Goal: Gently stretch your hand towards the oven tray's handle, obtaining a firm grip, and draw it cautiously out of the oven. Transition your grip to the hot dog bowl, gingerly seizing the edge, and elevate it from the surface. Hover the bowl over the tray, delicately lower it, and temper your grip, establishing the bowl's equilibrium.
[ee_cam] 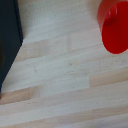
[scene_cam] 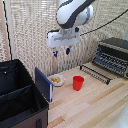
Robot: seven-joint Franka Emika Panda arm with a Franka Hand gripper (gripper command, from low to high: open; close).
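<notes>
One small white hot dog bowl (scene_cam: 56, 79) with yellow-orange food is seen on the pale wooden desk (scene_cam: 90, 105), at about nine o'clock from the red cup (scene_cam: 78, 82) and just beside it, not touching. At nine o'clock from the bowl a blue panel (scene_cam: 44, 84) is propped against a black case (scene_cam: 20, 97), which fills the exterior view's lower left.

Well apart from the bowl, at about two o'clock from the cup, the oven (scene_cam: 113, 55) is placed at the desk's far end. Its door (scene_cam: 96, 73) is dropped open towards the cup. Thin parallel bars of the oven tray (scene_cam: 111, 62) are visible in the opening; the tray's front bar cannot be made out separately.

The jaws (scene_cam: 61, 51) are hung high above the desk, at about twelve o'clock from the bowl, holding nothing. They are seen fully spread, with a gap between the dark fingertips (scene_cam: 68, 50).

In the wrist view, bare wooden planks are shown, with the red cup (ee_cam: 115, 27) at one edge and a dark case corner (ee_cam: 9, 40) at the other.
</notes>
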